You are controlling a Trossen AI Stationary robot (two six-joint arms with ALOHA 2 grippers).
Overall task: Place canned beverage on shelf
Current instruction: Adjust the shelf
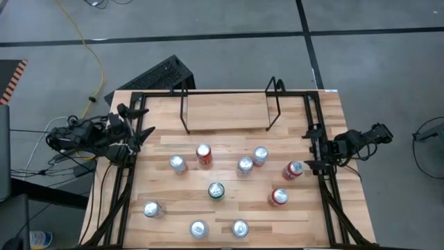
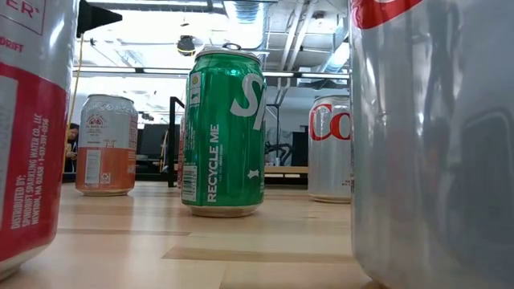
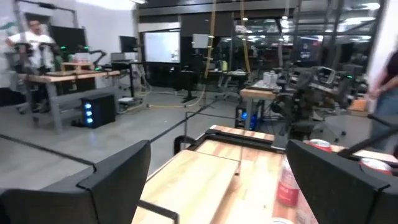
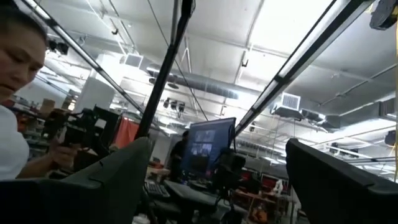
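Observation:
Several beverage cans stand upright on the wood tabletop: silver ones [image 1: 177, 164], red ones [image 1: 203, 154] and a green one [image 1: 216, 190], which also shows in the low view [image 2: 223, 132]. The shelf [image 1: 225, 111], a low black wire rack with a light wood floor, stands at the table's far edge with no can on it. My left gripper [image 1: 142, 122] is open at the table's left edge, beyond the frame rail, and points level across the table [image 3: 219, 149]. My right gripper [image 1: 312, 148] is open at the right edge, tipped upward toward the ceiling [image 4: 219, 143]. Neither has anything between its fingers.
A black tubular frame [image 1: 129, 182] runs around the tabletop, and both arms sit outside its side rails. The cans are spread over the middle and near part of the table, with bare wood between them and the shelf. A person [image 4: 18, 93] shows beyond the table.

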